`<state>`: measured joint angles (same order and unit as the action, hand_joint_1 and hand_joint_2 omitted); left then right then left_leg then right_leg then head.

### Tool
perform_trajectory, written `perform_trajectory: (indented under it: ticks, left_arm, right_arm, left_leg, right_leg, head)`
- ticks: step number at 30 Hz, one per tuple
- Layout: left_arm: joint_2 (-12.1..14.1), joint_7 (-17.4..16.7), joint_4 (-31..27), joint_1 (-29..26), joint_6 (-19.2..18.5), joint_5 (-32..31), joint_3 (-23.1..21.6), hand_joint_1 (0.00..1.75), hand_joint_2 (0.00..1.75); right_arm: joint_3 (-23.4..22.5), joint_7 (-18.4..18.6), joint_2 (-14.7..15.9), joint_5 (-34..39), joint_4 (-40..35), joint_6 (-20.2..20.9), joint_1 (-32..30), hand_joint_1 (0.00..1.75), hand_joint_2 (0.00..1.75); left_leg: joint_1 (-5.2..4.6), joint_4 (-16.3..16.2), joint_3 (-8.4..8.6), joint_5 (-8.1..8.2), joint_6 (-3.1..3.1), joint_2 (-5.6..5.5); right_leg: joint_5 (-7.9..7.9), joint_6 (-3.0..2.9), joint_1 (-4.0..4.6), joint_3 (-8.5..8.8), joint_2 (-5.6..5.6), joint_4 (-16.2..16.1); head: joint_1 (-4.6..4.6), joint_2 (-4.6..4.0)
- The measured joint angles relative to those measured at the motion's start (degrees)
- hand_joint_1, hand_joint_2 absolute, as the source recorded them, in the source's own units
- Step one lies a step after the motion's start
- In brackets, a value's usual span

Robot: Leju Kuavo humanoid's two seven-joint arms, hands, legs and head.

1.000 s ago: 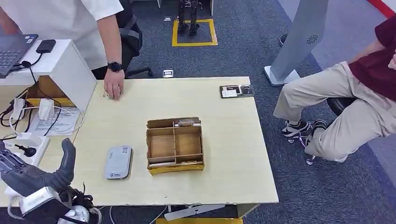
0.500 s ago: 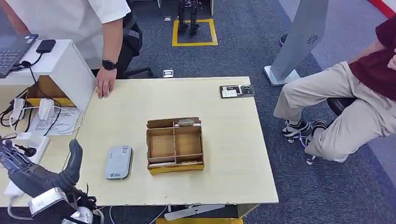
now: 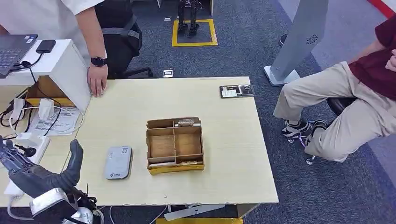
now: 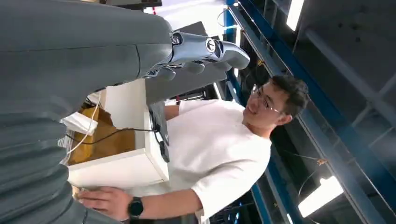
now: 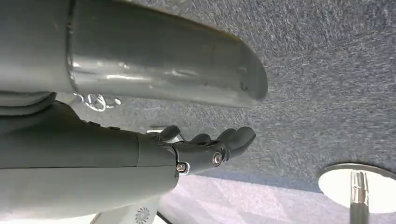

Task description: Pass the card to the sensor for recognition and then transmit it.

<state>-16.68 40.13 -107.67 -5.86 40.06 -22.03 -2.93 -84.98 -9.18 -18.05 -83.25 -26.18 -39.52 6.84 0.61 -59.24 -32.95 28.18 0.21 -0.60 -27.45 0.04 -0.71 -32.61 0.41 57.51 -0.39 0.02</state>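
A grey sensor [image 3: 118,162] lies flat left of the cardboard box [image 3: 175,144] (cards perhaps inside).

I can't read the print on the grey sensor [image 3: 118,162], can't make out what lies in the cardboard box [image 3: 175,145] slots, and my left hand [image 3: 35,175] is cut off by the frame's lower-left corner.
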Motion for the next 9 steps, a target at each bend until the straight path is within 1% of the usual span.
perform_trajectory:
  ticks: [3, 5, 7, 8, 9]
  left_arm:
    - [0.0, 0.0, 0.1, 0.0, 0.0, 0.1, 0.0, 0.0, 1.75]
    - [0.0, 0.0, 0.1, 0.0, 0.0, 0.1, 0.0, 0.0, 1.75]
    - [0.0, 0.0, 0.1, 0.0, 0.0, -0.1, 0.0, 0.0, 1.75]
    - [0.0, 0.0, 0.1, 0.0, 0.0, -0.3, 0.0, 0.0, 1.75]
    - [0.0, 0.0, 0.2, 0.0, 0.0, -0.4, 0.0, 0.0, 1.75]
  right_arm:
    - [-0.2, -0.9, 0.0, 1.2, 0.1, 0.0, 0.1, 0.0, 0.0]
    - [-0.2, -2.3, -0.1, 1.2, -0.3, 0.0, 0.1, 0.0, 0.0]
    - [-0.8, -4.8, -0.2, 4.0, -1.2, 0.0, 0.3, 0.0, 0.0]
    - [-1.5, -5.5, -0.3, 6.1, -1.6, 0.0, 0.6, 0.0, 0.0]
    - [-1.9, -5.6, -0.4, 6.5, -1.8, 0.0, 0.8, 0.0, 0.0]
  left_leg:
    - [0.0, 0.0, 0.0, 0.0, 0.0, 0.0]
    - [0.0, 0.0, 0.0, 0.0, 0.0, 0.0]
    - [0.0, 0.0, 0.0, 0.0, 0.0, 0.0]
    - [0.0, 0.0, 0.0, 0.0, 0.0, 0.0]
    - [0.0, 0.0, 0.0, 0.0, 0.0, 0.0]
  right_leg:
    - [0.0, 0.0, 0.0, 0.0, 0.0, 0.0]
    - [0.0, 0.0, 0.0, 0.0, 0.0, 0.0]
    - [0.0, 0.0, 0.0, 0.0, 0.0, 0.0]
    - [0.0, 0.0, 0.0, 0.0, 0.0, 0.0]
    - [0.0, 0.0, 0.0, 0.0, 0.0, 0.0]
  head:
    - [0.0, -0.02]
    - [0.0, -0.02]
    - [0.0, -0.02]
    - [0.0, -0.02]
    - [0.0, 0.0]
